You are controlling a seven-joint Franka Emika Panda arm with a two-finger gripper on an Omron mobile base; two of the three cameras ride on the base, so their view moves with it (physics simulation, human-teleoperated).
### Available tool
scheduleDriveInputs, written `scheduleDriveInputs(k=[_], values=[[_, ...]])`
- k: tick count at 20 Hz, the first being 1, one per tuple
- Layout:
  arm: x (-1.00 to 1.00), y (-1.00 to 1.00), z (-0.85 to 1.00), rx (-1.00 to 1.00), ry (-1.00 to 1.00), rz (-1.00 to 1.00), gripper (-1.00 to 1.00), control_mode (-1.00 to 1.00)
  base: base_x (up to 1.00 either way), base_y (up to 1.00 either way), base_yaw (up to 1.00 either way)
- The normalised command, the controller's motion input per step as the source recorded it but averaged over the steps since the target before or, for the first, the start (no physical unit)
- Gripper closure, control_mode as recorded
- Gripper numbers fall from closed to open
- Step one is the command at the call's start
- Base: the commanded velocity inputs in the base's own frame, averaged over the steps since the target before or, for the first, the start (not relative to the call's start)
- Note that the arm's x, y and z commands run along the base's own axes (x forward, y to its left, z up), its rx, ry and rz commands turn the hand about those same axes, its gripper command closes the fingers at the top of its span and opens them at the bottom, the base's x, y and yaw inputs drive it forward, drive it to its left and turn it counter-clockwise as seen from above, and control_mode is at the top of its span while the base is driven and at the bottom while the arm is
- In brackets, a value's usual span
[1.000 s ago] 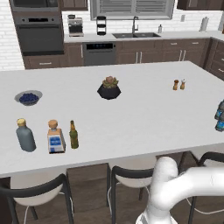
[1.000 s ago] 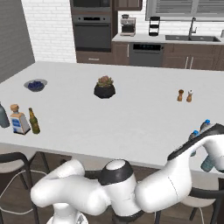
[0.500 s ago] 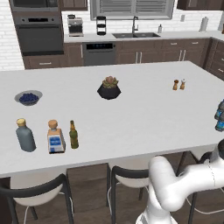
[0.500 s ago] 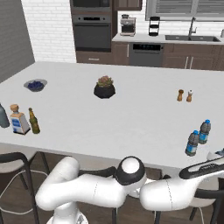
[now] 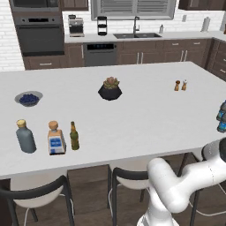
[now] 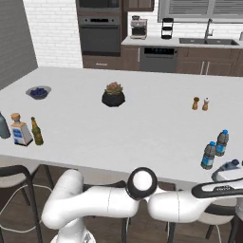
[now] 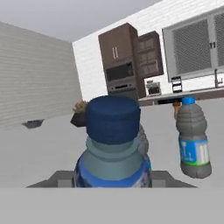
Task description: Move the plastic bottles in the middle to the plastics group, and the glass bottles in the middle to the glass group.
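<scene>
We count three blue-capped water bottles [image 6: 209, 155], one held [image 7: 113, 148], one green bottle [image 5: 74, 136], one grey bottle [image 5: 25, 137], one square clear bottle [image 5: 55, 137], two shakers [image 5: 180, 85], one potted plant [image 5: 110, 88], one bowl [image 5: 29, 98].

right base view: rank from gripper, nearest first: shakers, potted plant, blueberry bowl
Gripper is at the counter's near right edge.
1. Shakers, right of centre.
2. Potted plant, mid counter.
3. Blueberry bowl, far left.
</scene>
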Motion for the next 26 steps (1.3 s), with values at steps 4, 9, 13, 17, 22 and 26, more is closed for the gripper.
scheduleDriveInputs(k=[4,9,13,17,22,26], values=[[0.0,-0.4,0.15,-0.33,-0.11,0.15,1.0,-1.0,0.0,0.0,0.0],[0.0,-0.35,0.07,-0.29,-0.02,0.08,1.0,-1.0,0.0,0.0,0.0],[0.0,-0.15,0.0,-0.12,0.0,0.08,1.0,-1.0,0.0,0.0,0.0],[0.0,-0.06,0.0,0.0,0.03,0.11,1.0,-1.0,0.0,0.0,0.0],[0.0,-0.05,0.0,0.01,0.1,0.11,1.0,-1.0,0.0,0.0,0.0],[0.03,0.0,0.0,0.0,0.17,0.09,1.0,-1.0,0.0,0.0,0.0]])
